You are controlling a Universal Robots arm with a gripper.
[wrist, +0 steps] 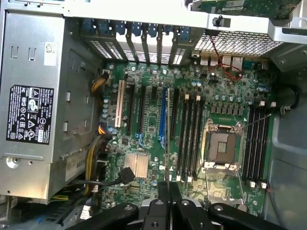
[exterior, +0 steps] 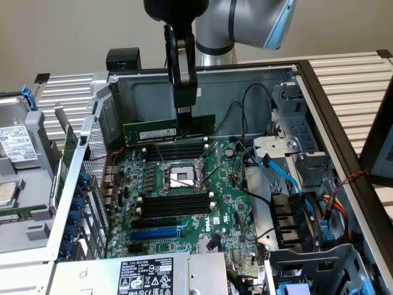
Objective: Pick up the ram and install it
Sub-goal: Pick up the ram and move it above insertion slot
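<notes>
The long, flat green circuit-board ram stick point(exterior: 153, 131) hangs in the air inside the open grey metal computer case point(exterior: 245, 83). It is level, with its long edge down and its white label facing out. The black two-fingered hand point(exterior: 184, 118) is clamped on its top edge near the middle. In the wrist view the stick point(wrist: 167, 134) shows edge-on as a thin pale line running out from the hand point(wrist: 163, 191).

In the exterior view it hovers at twelve o'clock from the square silver processor socket point(exterior: 181, 177). It is clear of the green motherboard point(exterior: 230, 203) and lies parallel to the bank of long black slots with white end clips point(exterior: 175, 149) below it. A second such bank point(exterior: 178, 206) lies at six o'clock from the socket. I cannot tell which slot the stick is lined up with.

To my eye the pick-up is done and the carry to a slot is in hand; nothing is seated yet. Seating would call for the lower edge to meet one slot squarely, end to end, then a straight push down.
</notes>
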